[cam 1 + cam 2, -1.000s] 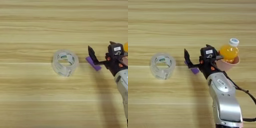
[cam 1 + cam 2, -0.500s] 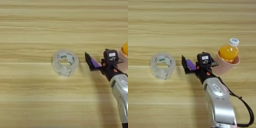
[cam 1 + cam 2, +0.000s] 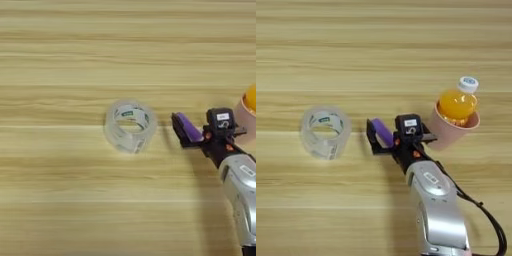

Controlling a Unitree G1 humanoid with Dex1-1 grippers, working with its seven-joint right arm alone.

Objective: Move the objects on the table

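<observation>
On the left of the table (image 3: 381,45) sits a clear roll of tape (image 3: 325,131), lying flat with its hole upward. Just right of it, with a gap between them, the right gripper (image 3: 378,137) has its two black fingers wide open over the purple bar (image 3: 381,131), which isn't pinched between them and seems to lie on the wood still, though I can't be sure of that.

The bar's long axis runs on a slant, its far end tipped toward the left and its near end toward the right, back at the wrist.

To the right, beside the wrist, a pink cup (image 3: 445,134) leans with the orange container (image 3: 458,102) standing in it, pale cap up and to the far right.

To my eye the step is moving the open gripper at the bar. It would go best with the fingers lined up on the bar and the path clear of the tape roll, and with the forearm swinging wide of that cup, which looks easy to knock.
</observation>
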